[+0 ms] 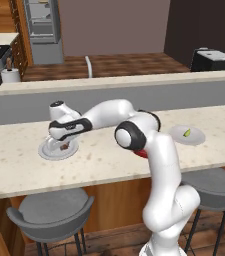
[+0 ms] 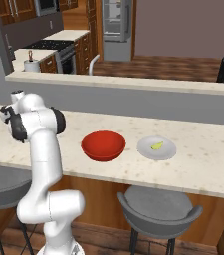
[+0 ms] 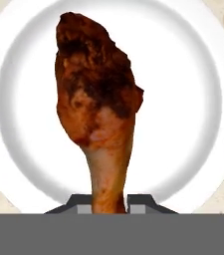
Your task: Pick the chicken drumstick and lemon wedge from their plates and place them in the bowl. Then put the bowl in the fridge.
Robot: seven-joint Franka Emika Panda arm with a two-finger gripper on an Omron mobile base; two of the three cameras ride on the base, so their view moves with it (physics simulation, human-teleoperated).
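Over round light-grey plate (image 3: 203, 99), gripper (image 3: 109, 201) pinches brown roasted chicken drumstick (image 3: 96, 104) by thin bone end at six o'clock; may swing loose.

arm (image 1: 159, 165): glossy white rounded links | joints: dark bands | tool (image 3: 110, 203): small dark finger tips

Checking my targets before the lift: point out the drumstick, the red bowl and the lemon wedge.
Brown-orange roasted chicken drumstick (image 3: 96, 104): hand view, on its thick meaty end.
Glossy round red bowl (image 2: 103, 145): right base view, on its inner hollow.
Small yellow-green lemon wedge (image 2: 157, 146): right base view, on its middle.
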